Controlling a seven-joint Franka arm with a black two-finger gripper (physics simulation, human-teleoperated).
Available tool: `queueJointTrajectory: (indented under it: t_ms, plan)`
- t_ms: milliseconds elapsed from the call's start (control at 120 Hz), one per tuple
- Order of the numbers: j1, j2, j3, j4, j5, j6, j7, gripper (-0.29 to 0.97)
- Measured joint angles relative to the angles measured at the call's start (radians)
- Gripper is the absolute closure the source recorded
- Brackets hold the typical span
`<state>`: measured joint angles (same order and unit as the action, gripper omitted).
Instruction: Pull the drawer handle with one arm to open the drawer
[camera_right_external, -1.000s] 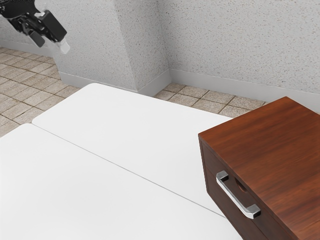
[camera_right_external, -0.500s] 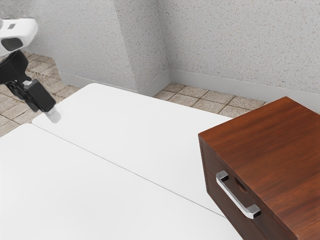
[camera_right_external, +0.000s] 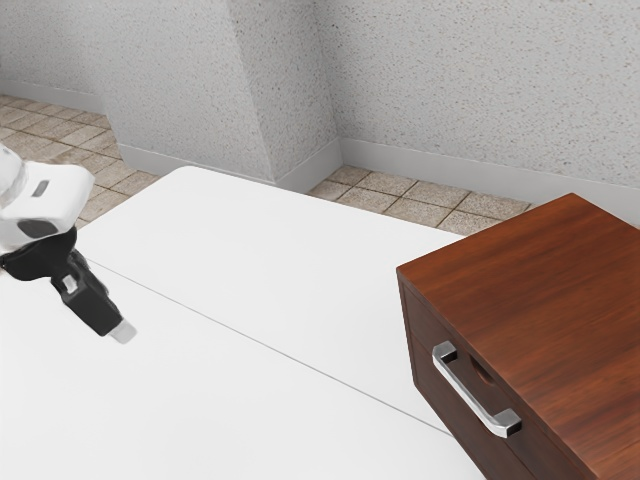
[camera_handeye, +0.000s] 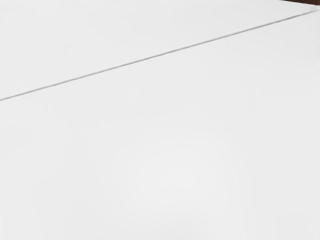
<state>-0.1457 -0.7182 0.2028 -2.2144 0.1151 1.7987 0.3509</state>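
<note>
**A:** Right, here's the dark wooden cabinet (camera_right_external: 545, 290), sitting on the white worktop (camera_right_external: 260, 250). Where's the drawer handle (camera_right_external: 474, 390)?

**B:** On the cabinet's front face, a silver bar fixed across the drawer (camera_right_external: 432, 352). From what shows, the drawer front sits flush with the cabinet body (its lower part runs off the picture).

**A:** And the gripper (camera_right_external: 118, 330)?

**B:** Well apart from the cabinet, far across the worktop toward the exterior view's left. It's black and hangs from the white arm (camera_right_external: 45, 205), angled down and pointing roughly toward the cabinet's side, low over the worktop.

**A:** Apart or together?

**B:** I cannot tell from this angle. Nothing is held in it, and it touches nothing on the cabinet.

**A:** What's the wrist view giving us?

**B:** Plain white worktop (camera_handeye: 175, 165) crossed by a thin grey seam (camera_handeye: 150, 57). In the exterior view the same seam (camera_right_external: 250, 340) runs from beside the gripper toward the cabinet's base.

**A:** Behind the cabinet?

**B:** A speckled grey wall (camera_right_external: 450, 70) and a tiled floor (camera_right_external: 420, 200).
</note>
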Motion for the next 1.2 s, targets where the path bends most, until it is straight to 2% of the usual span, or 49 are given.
queueJointTrajectory:
  t_ms: [192, 400, 483, 575, 692, 950, 1200]
  plan:
    - [-0.001, 0.010, -0.080, -0.024, -0.022, 0.147, 0.285, 0.00]
    - [-0.017, 0.008, -0.112, -0.038, -0.019, 0.101, 0.507, 0.00]
    - [-0.098, 0.010, -0.118, -0.050, -0.018, 0.107, 0.613, 0.00]
    - [-0.240, 0.022, -0.120, -0.050, -0.012, 0.128, 0.725, 0.00]
    - [-0.348, 0.060, -0.118, -0.050, -0.005, 0.164, 0.847, 0.00]
    - [-0.460, 0.115, -0.121, -0.054, -0.012, 0.264, 1.030, 0.00]
    - [-0.474, 0.125, -0.215, -0.058, -0.078, 0.347, 1.103, 0.00]
